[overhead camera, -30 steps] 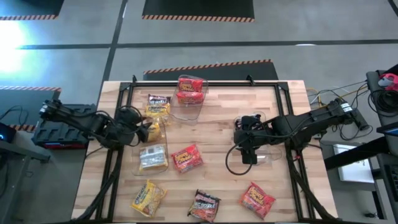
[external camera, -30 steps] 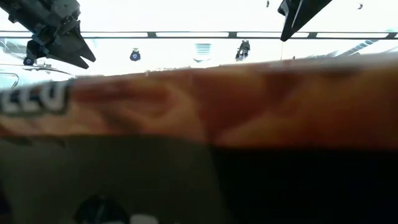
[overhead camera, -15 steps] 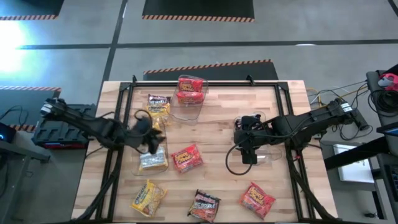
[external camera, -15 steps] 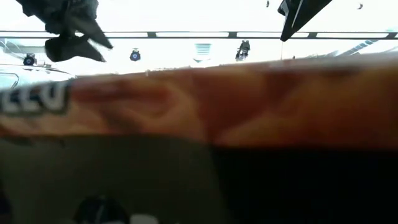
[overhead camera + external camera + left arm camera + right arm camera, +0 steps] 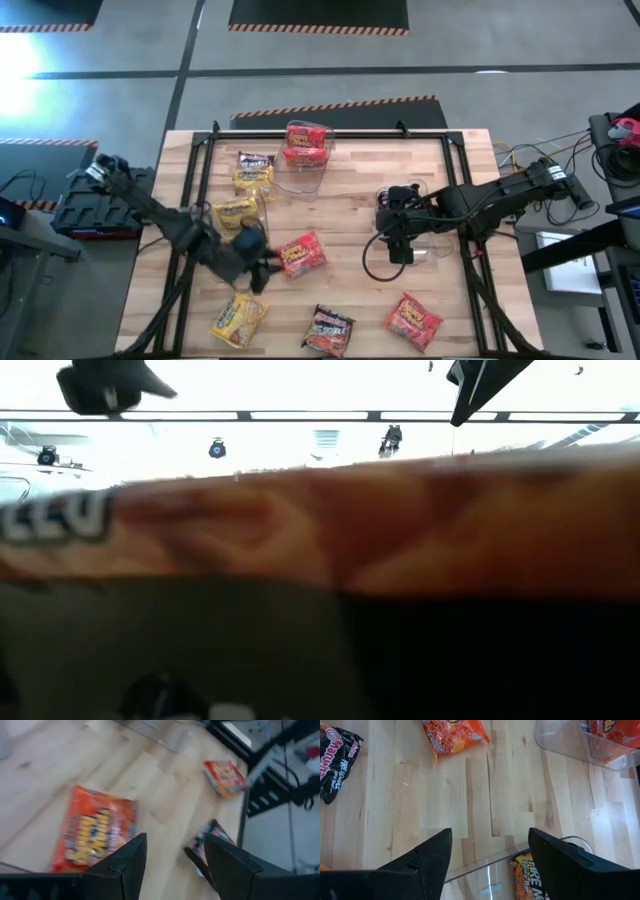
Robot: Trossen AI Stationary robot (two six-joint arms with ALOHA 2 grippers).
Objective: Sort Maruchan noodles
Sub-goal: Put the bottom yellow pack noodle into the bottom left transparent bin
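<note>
Maruchan noodle packets lie scattered on the wooden table. A red packet [image 5: 300, 255] [image 5: 95, 835] is at the middle. Near the front edge lie a yellow packet [image 5: 238, 318], a dark packet [image 5: 328, 330] [image 5: 207, 845] and another red packet [image 5: 413, 320] [image 5: 225, 777]. A yellow packet [image 5: 238, 212] rests in a clear bin at the left, and red packets [image 5: 305, 145] lie in a clear bin at the back. My left gripper [image 5: 262, 268] [image 5: 175, 860] hovers open, just left of the middle red packet and holding nothing. My right gripper [image 5: 395, 235] [image 5: 490, 865] waits open, right of centre.
A dark and a yellow packet [image 5: 253, 170] lie at the back left. Under my right gripper is a clear bin edge with a packet [image 5: 527, 880] in it. A black frame [image 5: 330, 132] borders the table. A packet close to the lens blocks most of the low view [image 5: 320, 540].
My left gripper has swung away from the left bin toward the table's near edge and to the right, and has tipped up from pointing steeply down. It now stands beside the middle red packet. The yellow packet stays in the bin.
</note>
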